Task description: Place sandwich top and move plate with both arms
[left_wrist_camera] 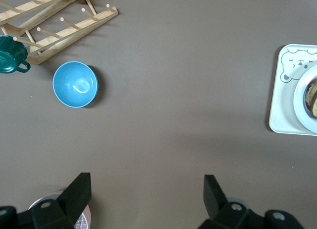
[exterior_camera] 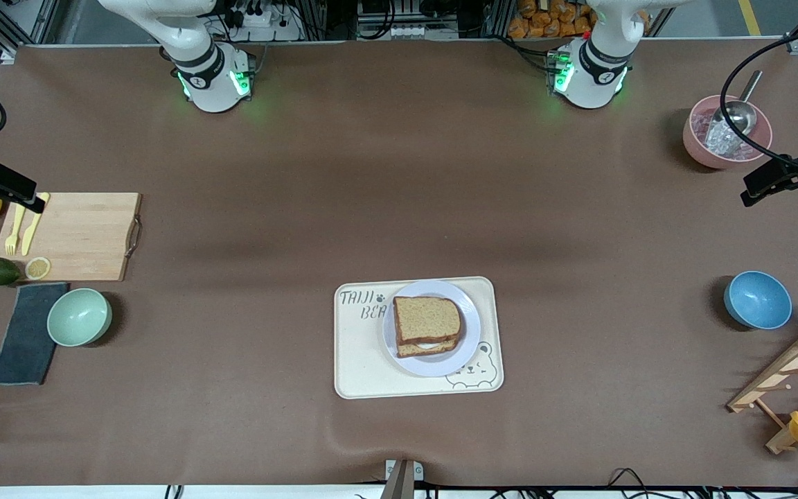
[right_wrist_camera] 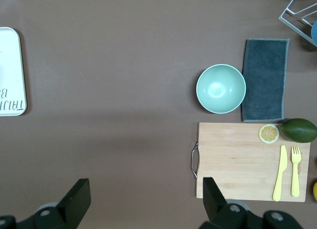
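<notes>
Looking from the front camera, the sandwich top [exterior_camera: 426, 319] lies on the lower bread slice, and a bit of white egg shows between them at the edge nearer the camera. The sandwich rests on the plate [exterior_camera: 468, 346], and the plate stands on the cream tray [exterior_camera: 357, 367] with the bear drawing, in the middle of the table and rather near the camera. The left gripper [exterior_camera: 769, 181] hangs over the table edge at the left arm's end, near the pink bowl [exterior_camera: 697, 142] with a metal scoop. The right gripper [exterior_camera: 7, 187] is over the wooden cutting board [exterior_camera: 87, 235] at the right arm's end. Neither holds anything. A blue bowl [exterior_camera: 758, 300] and a wooden rack [exterior_camera: 787, 381] are at the left arm's end; a green bowl [exterior_camera: 79, 317] and a dark cloth [exterior_camera: 25, 346] are at the right arm's end.

From the left wrist view, the left gripper [left_wrist_camera: 147, 194] has its two fingers wide apart over bare table, with nothing between them. The blue bowl [left_wrist_camera: 75, 84], the rack [left_wrist_camera: 59, 30] and a corner of the tray [left_wrist_camera: 282, 110] with the plate [left_wrist_camera: 301, 102] are visible.

From the right wrist view, the right gripper [right_wrist_camera: 147, 197] also has its fingers spread and empty. It shows the green bowl [right_wrist_camera: 221, 88], the cloth [right_wrist_camera: 265, 80], the cutting board [right_wrist_camera: 237, 159] with a yellow knife [right_wrist_camera: 280, 173], a yellow fork [right_wrist_camera: 295, 170] and a lemon slice [right_wrist_camera: 269, 134], an avocado [right_wrist_camera: 299, 130] just beside the board, and the tray's edge [right_wrist_camera: 12, 70].
</notes>
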You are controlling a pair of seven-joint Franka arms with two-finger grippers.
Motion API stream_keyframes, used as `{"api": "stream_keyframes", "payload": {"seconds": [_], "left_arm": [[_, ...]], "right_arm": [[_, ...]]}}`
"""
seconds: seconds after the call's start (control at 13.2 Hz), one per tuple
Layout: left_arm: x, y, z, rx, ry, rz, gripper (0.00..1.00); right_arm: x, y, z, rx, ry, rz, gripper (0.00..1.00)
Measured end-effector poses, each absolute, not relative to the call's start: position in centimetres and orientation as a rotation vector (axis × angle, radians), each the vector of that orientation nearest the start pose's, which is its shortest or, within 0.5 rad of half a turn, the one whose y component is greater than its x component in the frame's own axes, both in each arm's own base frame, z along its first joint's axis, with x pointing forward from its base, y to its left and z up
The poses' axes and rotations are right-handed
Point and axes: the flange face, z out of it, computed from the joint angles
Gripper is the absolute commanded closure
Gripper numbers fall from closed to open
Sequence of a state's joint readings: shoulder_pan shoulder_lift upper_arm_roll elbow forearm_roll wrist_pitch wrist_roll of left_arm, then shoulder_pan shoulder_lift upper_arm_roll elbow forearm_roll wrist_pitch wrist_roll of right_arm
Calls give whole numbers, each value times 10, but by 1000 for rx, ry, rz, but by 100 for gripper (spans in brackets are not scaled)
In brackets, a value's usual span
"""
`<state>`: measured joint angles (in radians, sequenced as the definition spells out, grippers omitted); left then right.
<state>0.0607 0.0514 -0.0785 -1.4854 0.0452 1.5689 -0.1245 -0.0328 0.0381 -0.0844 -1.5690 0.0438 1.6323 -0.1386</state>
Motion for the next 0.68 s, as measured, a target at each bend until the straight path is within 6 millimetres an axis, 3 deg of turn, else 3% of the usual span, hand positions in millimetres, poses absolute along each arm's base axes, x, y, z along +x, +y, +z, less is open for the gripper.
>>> {"api": "stream_keyframes", "payload": {"seconds": [0.68], "left_arm": [[566,-30,630,-3105,-99,17,0]], "right_arm": [[568,-62,609,-3104,-28,-42,0]]}}
